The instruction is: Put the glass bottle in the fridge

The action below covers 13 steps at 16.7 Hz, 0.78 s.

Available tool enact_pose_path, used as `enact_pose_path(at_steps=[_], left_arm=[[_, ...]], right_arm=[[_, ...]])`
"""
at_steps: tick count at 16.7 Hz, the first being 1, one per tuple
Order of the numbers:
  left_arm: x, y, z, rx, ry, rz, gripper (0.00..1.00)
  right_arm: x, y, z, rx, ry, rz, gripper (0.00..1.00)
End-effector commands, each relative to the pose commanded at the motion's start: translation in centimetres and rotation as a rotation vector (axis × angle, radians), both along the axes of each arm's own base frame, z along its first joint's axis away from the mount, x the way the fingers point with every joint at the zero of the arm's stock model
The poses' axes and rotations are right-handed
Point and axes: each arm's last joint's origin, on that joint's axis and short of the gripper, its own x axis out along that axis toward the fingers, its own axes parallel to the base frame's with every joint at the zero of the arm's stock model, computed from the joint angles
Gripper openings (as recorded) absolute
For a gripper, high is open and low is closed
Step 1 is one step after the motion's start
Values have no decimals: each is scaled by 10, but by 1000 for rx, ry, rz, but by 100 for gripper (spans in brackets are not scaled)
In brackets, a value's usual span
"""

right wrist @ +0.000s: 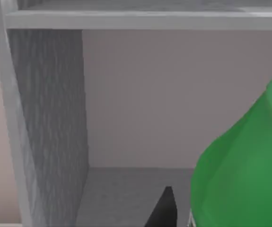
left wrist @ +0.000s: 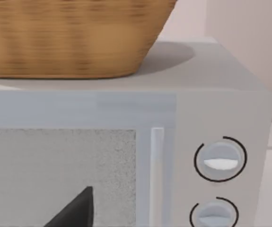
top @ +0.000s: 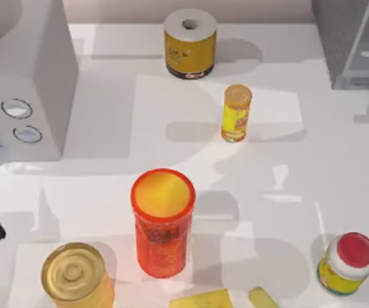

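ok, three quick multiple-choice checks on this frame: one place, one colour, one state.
1. The microwave sits at the table's: A left, B right, C centre.
2. The glass bottle is: A red, B green, C blue.
3. The fridge is: A shut, B tipped over, C open.
Answers: 1 A, it stands at the top view's left edge. 2 B, it shows green in the right wrist view. 3 C, that view looks straight into its bare inside.

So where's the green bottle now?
In the right wrist view, the bottle sits close to the camera, right at the fridge's open inside.
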Motion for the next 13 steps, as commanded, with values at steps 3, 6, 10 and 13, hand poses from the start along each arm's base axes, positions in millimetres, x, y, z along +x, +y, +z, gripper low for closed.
enact_pose_path(at_steps=[3,6,10,13], left_arm=[[0,0,0,0,0,0,100],[0,0,0,0,0,0,100],[0,0,0,0,0,0,100],[0,0,0,0,0,0,100]], right_arm=[[49,-20,-31,3,9,3,1],[83,-38,-68,6,14,5,1],[105,-51,-104,9,17,9,1],[108,-53,-110,9,17,9,1]])
